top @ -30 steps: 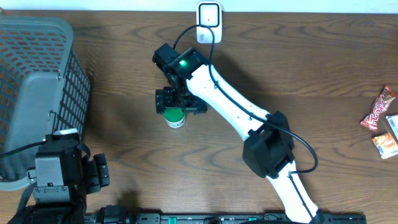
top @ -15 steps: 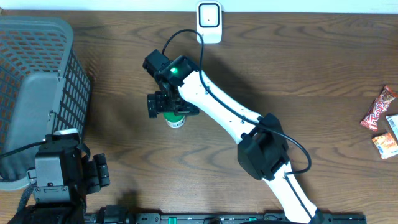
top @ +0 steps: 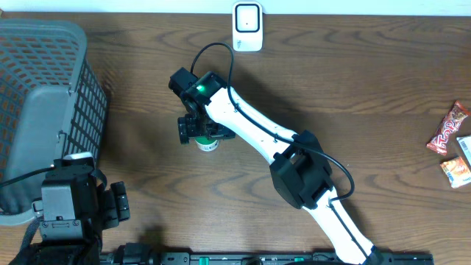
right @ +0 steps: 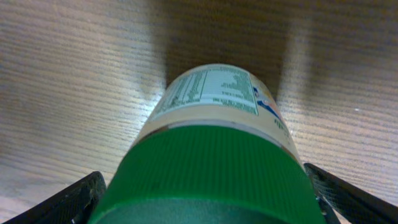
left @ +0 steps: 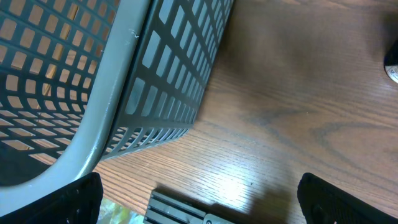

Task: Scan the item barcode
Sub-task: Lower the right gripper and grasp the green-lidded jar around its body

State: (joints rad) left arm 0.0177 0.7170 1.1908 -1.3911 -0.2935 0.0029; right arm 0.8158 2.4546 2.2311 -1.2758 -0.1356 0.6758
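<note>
A grey mesh basket sits far left. Beside it the left gripper hangs with jaws spread, holding nothing. Mid-table, the green-lidded jar stands upright; the right gripper straddles its lid, jaws wide, contact unclear. The scanner sits beyond; 3 snacks lie far right.

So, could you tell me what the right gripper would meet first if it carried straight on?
Most likely the green cap of the jar, which sits between the open fingers of the right gripper; only the table lies beyond.

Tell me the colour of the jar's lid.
The lid is green, shown best in the right wrist view.
</note>
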